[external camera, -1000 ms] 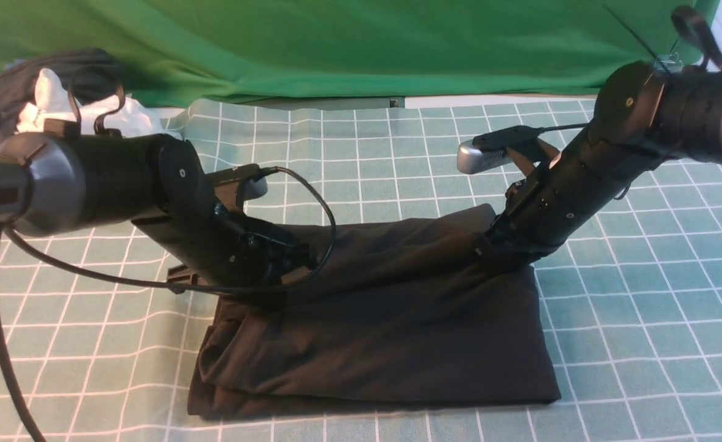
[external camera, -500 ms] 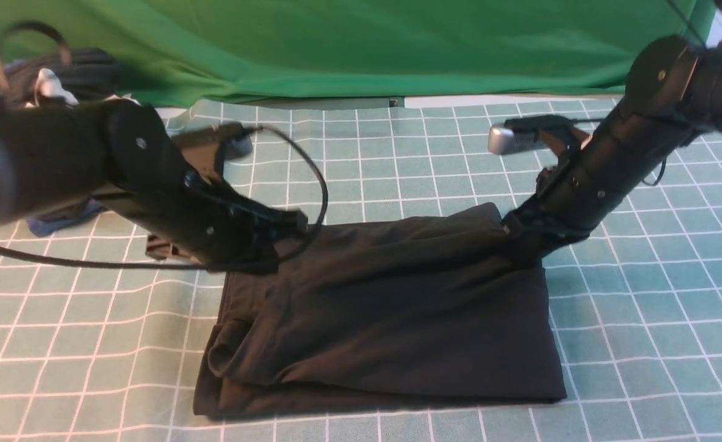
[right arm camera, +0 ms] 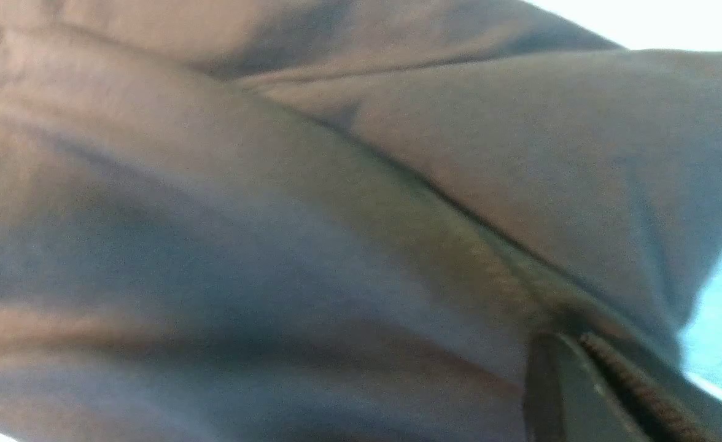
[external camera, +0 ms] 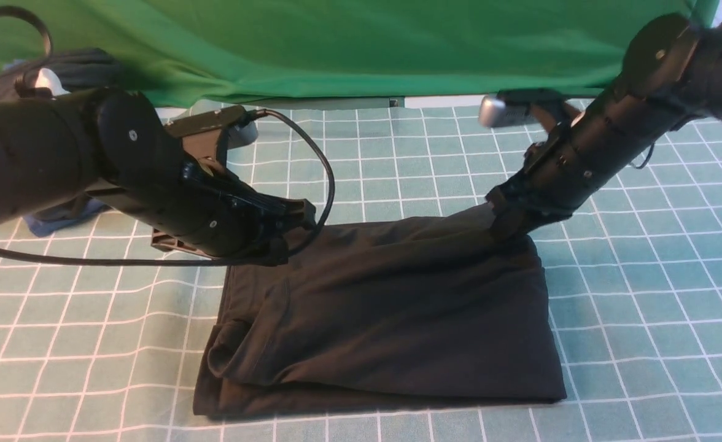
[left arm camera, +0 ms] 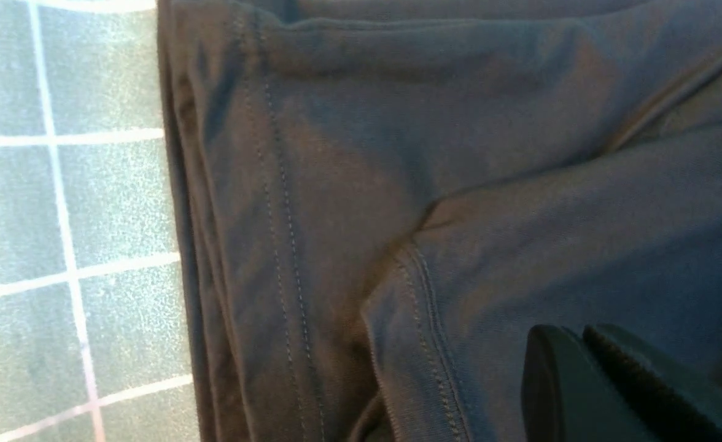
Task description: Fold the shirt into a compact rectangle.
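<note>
Shirt [external camera: 385, 307], black, folded on checked cloth [external camera: 643, 319]; left gripper [external camera: 299, 215] jaws together, empty; right gripper [external camera: 502, 227] clamped on far corner

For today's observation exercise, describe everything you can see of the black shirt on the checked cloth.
The shirt is black, soft, matte knit fabric with stitched hems, folded into a rough rectangle of several layers on the teal checked cloth. Its near edge lies flat; the near-left corner is rumpled. The right gripper, shut, pinches the far-right corner and lifts it into a small peak. The left gripper, shut, sits at the far-left corner; whether it holds fabric is unclear. No print or label shows.
</note>
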Action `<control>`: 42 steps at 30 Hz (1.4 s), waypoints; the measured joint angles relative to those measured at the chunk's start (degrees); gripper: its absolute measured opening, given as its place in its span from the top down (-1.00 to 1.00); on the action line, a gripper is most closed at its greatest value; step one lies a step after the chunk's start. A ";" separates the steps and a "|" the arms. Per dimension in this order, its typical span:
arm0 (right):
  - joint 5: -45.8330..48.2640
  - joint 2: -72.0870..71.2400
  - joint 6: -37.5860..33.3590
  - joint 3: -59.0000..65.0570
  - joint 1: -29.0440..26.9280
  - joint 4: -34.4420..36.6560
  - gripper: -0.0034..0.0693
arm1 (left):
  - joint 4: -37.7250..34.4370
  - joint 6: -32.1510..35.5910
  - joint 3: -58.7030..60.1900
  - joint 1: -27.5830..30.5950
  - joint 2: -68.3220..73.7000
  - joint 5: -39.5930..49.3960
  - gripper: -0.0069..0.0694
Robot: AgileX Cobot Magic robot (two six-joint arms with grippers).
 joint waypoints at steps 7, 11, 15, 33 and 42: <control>0.04 -3.32 -2.43 0.00 4.05 0.17 0.81 | 0.25 0.18 0.00 -0.26 0.00 0.26 0.80; -0.07 -1.84 -4.26 0.00 4.97 0.24 0.86 | 0.25 0.18 0.00 -0.26 0.00 0.26 0.80; -2.42 2.54 -4.52 0.00 4.73 -0.06 0.87 | 0.25 0.18 0.00 -0.26 0.00 0.33 0.80; -10.25 5.05 -3.97 -3.00 0.98 0.29 0.87 | 0.05 0.18 0.00 -0.31 0.00 2.40 0.80; 3.69 0.00 -4.39 -4.88 -1.10 -0.94 0.87 | -0.21 0.24 0.00 -0.31 0.00 4.90 0.80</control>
